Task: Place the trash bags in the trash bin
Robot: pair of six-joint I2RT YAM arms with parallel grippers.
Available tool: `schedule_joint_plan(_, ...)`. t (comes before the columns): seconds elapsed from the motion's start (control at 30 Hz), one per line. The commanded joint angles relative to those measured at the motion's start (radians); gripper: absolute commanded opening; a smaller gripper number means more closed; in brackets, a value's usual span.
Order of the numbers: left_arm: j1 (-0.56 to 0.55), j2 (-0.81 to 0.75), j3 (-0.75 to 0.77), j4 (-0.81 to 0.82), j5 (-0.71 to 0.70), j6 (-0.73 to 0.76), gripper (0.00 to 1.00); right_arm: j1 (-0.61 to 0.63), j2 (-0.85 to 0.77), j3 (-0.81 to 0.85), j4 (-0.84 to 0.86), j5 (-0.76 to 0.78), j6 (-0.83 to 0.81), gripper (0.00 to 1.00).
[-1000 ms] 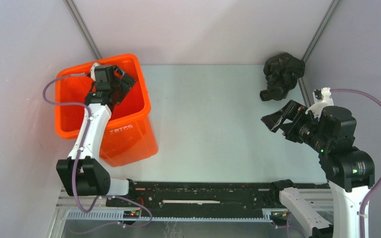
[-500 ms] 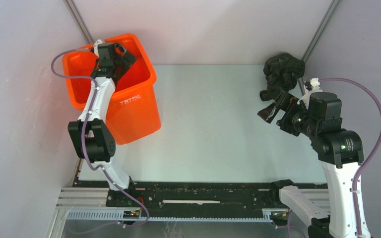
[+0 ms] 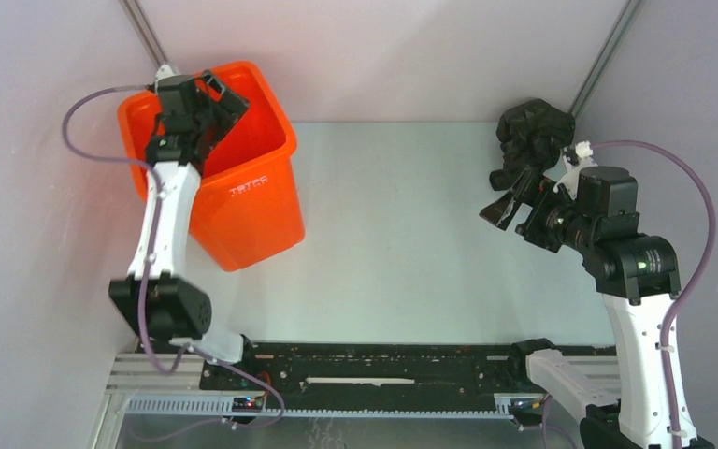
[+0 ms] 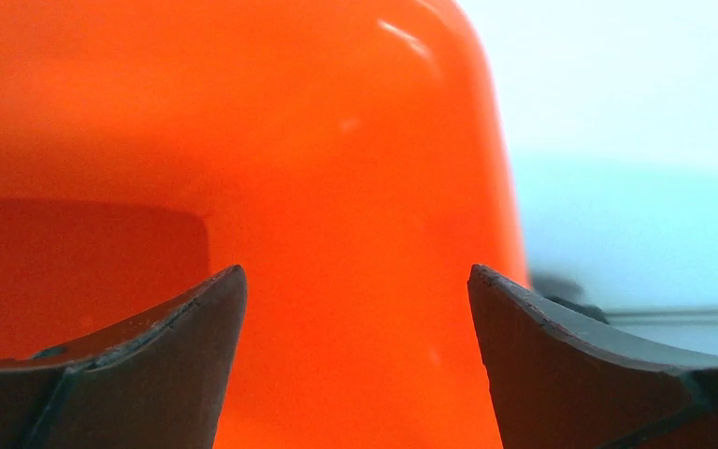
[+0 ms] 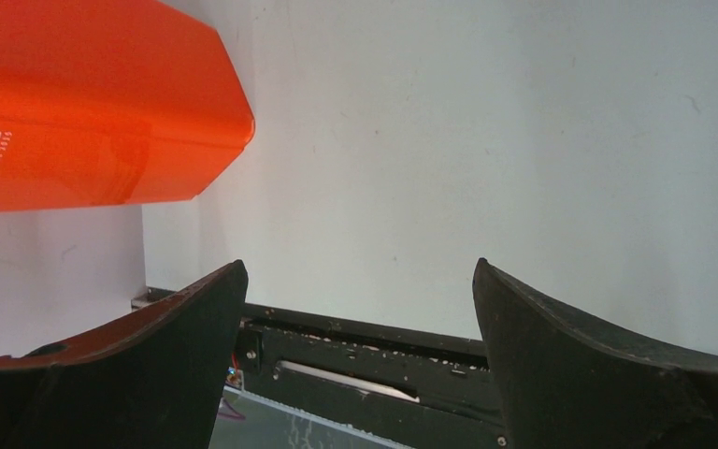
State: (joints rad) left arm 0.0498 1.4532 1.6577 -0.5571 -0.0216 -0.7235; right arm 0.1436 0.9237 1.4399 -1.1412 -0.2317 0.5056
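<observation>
The orange trash bin [image 3: 243,201] stands at the back left of the table, against the left wall. My left gripper [image 3: 227,98] is open inside the bin's mouth near its far right rim. The left wrist view shows mostly the bin's orange wall [image 4: 337,140] close up between my open left gripper [image 4: 355,281]. The black trash bag [image 3: 533,136] lies crumpled in the back right corner. My right gripper [image 3: 507,198] is open and empty, just in front and left of the bag. The right wrist view [image 5: 357,271] looks away from the bag, towards the bin [image 5: 84,103].
Walls close in the table on the left, back and right, with metal posts in the back corners [image 3: 154,47] [image 3: 608,56]. A black rail [image 3: 374,369] runs along the near edge. Purple cables loop from both wrists.
The bin has gone farther back, together with my left gripper. My right gripper has moved back, closer to the bag.
</observation>
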Motion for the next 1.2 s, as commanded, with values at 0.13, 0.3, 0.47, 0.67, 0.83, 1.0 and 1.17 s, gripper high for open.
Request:
schedule_joint_plan(0.13,-0.071,-0.466,-0.179,-0.275,0.031,0.046,1.00,0.032,0.059,-0.085,0.087,-0.041,-0.004,1.00)
schedule_joint_plan(0.3,-0.082,-0.609,-0.158,-0.425,-0.046,0.181,1.00,0.060,0.128,-0.084,0.137,-0.010,0.027,1.00)
schedule_joint_plan(0.47,-0.091,-0.659,-0.104,-0.400,0.075,0.287,1.00,0.044,0.252,-0.082,0.174,0.033,0.080,1.00)
schedule_joint_plan(0.67,-0.195,-0.776,-0.303,-0.257,0.308,0.293,1.00,-0.020,0.376,-0.079,0.286,0.080,0.174,1.00)
schedule_joint_plan(0.83,-0.299,-0.873,-0.473,-0.209,0.312,0.266,1.00,-0.126,0.486,-0.077,0.360,0.098,0.235,1.00)
schedule_joint_plan(1.0,-0.329,-0.970,-0.585,-0.153,0.295,0.245,1.00,-0.202,0.628,-0.030,0.369,0.124,0.165,1.00)
schedule_joint_plan(1.17,-0.329,-1.026,-0.598,-0.161,0.266,0.276,1.00,-0.229,0.737,0.016,0.387,0.135,0.121,1.00)
